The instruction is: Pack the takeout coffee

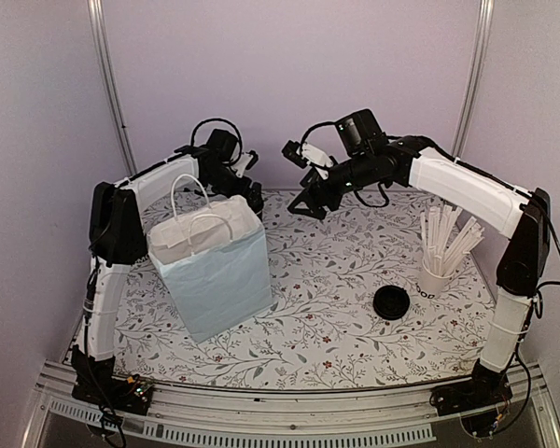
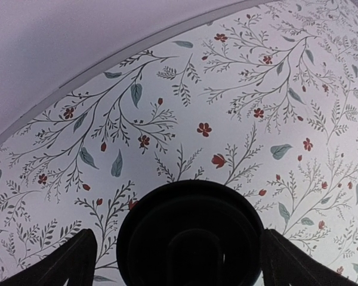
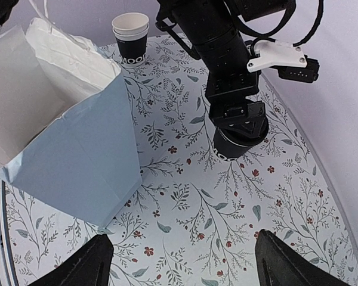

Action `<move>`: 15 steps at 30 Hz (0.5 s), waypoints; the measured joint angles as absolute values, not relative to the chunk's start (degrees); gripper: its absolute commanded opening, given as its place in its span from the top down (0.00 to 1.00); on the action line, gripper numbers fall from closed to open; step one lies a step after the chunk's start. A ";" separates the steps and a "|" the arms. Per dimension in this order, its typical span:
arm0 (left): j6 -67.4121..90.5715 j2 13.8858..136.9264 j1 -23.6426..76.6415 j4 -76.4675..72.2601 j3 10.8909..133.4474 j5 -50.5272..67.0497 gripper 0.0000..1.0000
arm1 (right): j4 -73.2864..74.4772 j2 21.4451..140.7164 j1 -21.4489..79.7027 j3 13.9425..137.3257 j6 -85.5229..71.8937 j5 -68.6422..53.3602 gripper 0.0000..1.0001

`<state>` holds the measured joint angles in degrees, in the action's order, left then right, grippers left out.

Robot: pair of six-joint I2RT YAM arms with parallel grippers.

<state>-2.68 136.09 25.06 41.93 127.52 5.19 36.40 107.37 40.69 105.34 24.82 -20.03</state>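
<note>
The takeout coffee (image 2: 190,214), a small black cup with a round black lid, stands on the flowered tabletop at the back, behind the pale-blue paper bag (image 1: 215,271). My left gripper (image 2: 178,235) hangs right over it, open, with one finger on each side of the lid. A gap shows at the left finger, and the right finger looks very close to the rim. In the right wrist view the same cup (image 3: 230,149) sits under the left gripper (image 3: 237,119). My right gripper (image 3: 182,247) is open and empty above the table, right of the bag (image 3: 65,131).
A stack of black cups, white inside (image 3: 131,33), stands by the left wall. A loose black lid (image 1: 391,303) lies front right, beside a white cup of paper-wrapped straws (image 1: 441,257). The bag stands open with its handles up. Walls close in the back and sides.
</note>
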 measured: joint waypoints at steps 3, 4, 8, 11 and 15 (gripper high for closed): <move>-3.22 136.11 25.08 42.17 127.52 4.16 0.00 | 36.42 107.37 40.69 105.34 24.82 -20.03 0.15; -3.29 136.11 25.08 42.19 127.52 3.92 0.00 | 36.42 107.37 40.69 105.34 24.82 -20.03 0.15; -3.46 136.25 25.12 42.33 127.55 3.16 0.04 | 36.42 107.37 40.69 105.34 24.84 -20.05 0.15; -3.42 136.75 25.12 42.57 127.55 3.09 0.13 | 36.42 107.37 40.69 105.34 24.84 -20.05 0.15; -3.49 136.90 25.12 42.48 127.72 3.79 0.22 | 36.40 107.37 40.69 105.34 24.84 -20.05 0.15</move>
